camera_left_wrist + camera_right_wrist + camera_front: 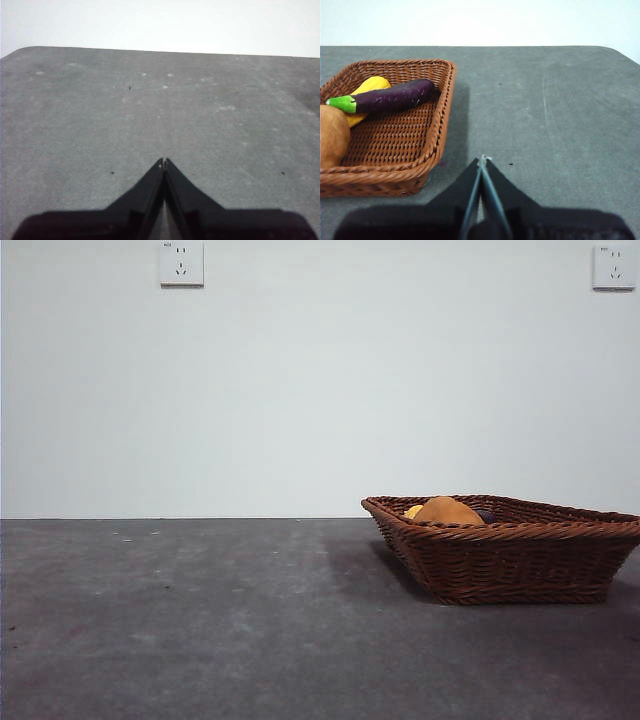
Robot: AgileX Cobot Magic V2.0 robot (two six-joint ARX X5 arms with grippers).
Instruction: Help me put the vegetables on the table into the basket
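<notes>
Lying inside the basket (427,150) at the left of the right wrist picture are the eggplant (390,96), corn cob (367,87) and potato (332,135). The right gripper (483,159) and left gripper (163,161) are both closed, empty, over the table (200,115).

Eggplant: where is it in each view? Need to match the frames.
Front view: only a dark sliver of the eggplant shows above the basket rim, just right of the potato.
Left wrist view: not in it; only bare table.
Right wrist view: lying in the basket, across the corn, green stem toward the potato.
Shared landmark: the basket.
</notes>
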